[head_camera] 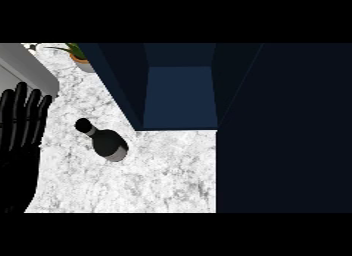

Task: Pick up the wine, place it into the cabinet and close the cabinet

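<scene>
A dark wine bottle point(104, 140) stands upright on the white marble counter point(157, 175), just left of and in front of the cabinet. The dark blue cabinet point(179, 95) is open, with its blue inside showing and its door point(290, 130) swung out at the right. My left hand point(16, 135) rests at the left edge, fingers straight and pointing up, a short way left of the bottle and not touching it. My right hand does not show.
A potted plant point(77, 54) stands at the back left beside the cabinet's side. A grey box-like object stands at the upper left. The open door covers the counter's right part.
</scene>
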`<state>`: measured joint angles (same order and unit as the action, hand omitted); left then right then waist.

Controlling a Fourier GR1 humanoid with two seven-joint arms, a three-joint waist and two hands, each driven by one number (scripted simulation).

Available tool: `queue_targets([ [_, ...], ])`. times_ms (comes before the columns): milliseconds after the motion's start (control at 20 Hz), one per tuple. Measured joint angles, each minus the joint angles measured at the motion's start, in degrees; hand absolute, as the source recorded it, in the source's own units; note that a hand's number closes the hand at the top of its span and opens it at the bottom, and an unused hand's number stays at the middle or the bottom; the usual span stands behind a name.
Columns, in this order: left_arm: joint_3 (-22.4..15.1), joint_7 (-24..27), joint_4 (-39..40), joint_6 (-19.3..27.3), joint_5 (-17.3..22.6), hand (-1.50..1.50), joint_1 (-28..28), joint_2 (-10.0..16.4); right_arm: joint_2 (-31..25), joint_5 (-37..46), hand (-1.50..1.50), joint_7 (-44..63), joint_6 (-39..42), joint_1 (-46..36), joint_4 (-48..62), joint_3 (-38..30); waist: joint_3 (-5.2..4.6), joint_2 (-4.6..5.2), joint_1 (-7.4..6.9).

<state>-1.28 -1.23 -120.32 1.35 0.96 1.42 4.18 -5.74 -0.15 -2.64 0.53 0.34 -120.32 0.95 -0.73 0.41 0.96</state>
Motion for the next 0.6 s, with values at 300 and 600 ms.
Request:
queue_targets([
  [300, -9.0, 0.9, 4.1, 11.5, -12.6, -1.5, -2.4, -3.1, 1.0, 0.0, -1.5, 0.4, 0.5, 4.8, -3.2, 1.4, 0.61, -0.39, -0.09],
  [600, -20.1, -2.6, 8.2, 27.6, -7.1, -1.5, -6.0, -3.9, -0.2, -3.6, -1.5, 7.0, 5.3, 10.2, -8.3, 7.6, 0.68, -0.47, 0.41],
])
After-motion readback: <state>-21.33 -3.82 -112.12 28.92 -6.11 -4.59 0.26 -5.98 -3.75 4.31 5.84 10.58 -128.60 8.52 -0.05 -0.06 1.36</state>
